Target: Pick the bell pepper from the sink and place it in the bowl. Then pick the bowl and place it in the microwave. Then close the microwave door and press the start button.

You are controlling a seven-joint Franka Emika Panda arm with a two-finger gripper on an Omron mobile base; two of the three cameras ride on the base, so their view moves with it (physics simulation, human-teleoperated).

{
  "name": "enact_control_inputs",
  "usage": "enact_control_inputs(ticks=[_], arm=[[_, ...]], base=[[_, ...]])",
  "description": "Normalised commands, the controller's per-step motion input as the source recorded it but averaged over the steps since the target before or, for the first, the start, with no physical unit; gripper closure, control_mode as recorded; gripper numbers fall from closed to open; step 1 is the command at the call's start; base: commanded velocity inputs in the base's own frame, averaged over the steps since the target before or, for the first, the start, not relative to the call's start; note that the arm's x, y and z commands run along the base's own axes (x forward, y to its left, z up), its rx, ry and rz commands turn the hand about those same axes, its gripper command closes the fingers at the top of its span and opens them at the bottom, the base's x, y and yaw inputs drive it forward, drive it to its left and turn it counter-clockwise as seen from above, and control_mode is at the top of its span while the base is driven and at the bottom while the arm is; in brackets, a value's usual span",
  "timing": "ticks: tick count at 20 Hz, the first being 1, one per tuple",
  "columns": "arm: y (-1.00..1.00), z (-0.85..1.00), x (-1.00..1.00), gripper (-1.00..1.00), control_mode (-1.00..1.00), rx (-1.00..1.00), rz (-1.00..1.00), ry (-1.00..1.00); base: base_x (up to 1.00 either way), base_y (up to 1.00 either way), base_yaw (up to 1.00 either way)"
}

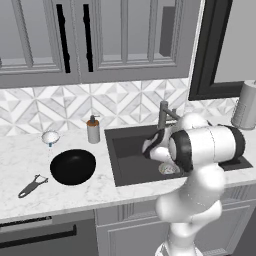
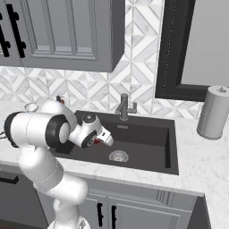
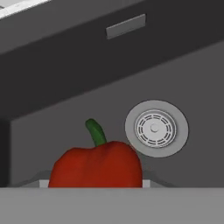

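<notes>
Probably light, firm and slick, the bell pepper (image 3: 97, 166) wants gripping across its shoulders; whether the jaws grasp it, I cannot tell.

bell pepper (image 3: 96, 165): red, green stem | in sink (image 3: 192, 83), beside drain (image 3: 156, 128)

Glossy red bell pepper (image 3: 97, 166) with a green stem, in a dark grey sink (image 1: 131, 167); pale metal drain (image 3: 156, 128) at its two o'clock. Glossy black bowl (image 1: 73, 166) on white grey-veined marble counter (image 1: 30, 160). Grey-and-white geometric tile backsplash (image 1: 125, 107).
</notes>
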Motion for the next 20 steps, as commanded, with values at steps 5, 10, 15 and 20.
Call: enact_control_inputs(ticks=[5,10,15,20], arm=[[0.10,1.00,-0.49,1.00,-1.00,0.09,0.02,0.00],[0.69,0.74,-0.44,1.00,-1.00,0.01,0.01,0.02],[1.00,0.63,-0.13,1.00,-1.00,0.00,0.04,0.09],[1.00,0.48,-0.02,1.00,-1.00,0.00,0.10,0.19]], base=[[0.00,0.00,0.00],[0.00,0.00,0.00],[0.00,0.00,0.00],[0.00,0.00,0.00]])
